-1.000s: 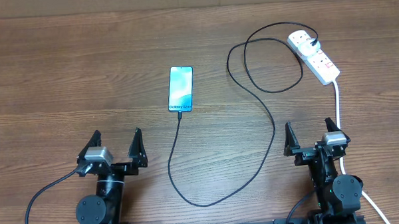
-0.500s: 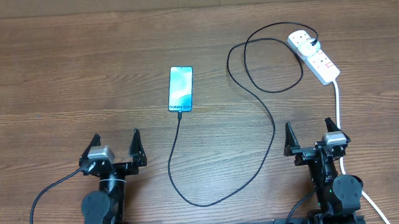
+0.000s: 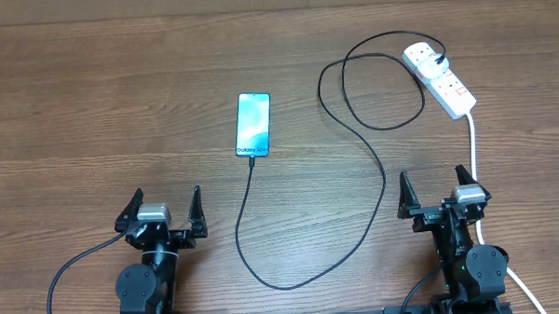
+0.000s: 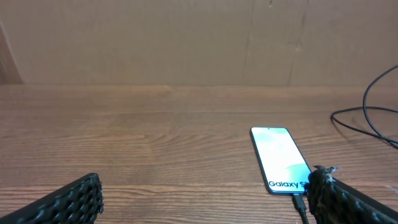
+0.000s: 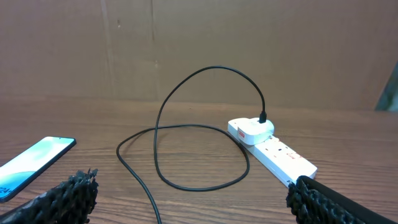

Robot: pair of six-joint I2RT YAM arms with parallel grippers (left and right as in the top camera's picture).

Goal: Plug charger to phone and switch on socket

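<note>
Charger apparently plugged into phone.

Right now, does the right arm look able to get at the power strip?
Probably yes: the right gripper is open and the power strip lies straight ahead, with only bare table and its white cord between.

Wooden table — perhaps cardboard backdrop
</note>
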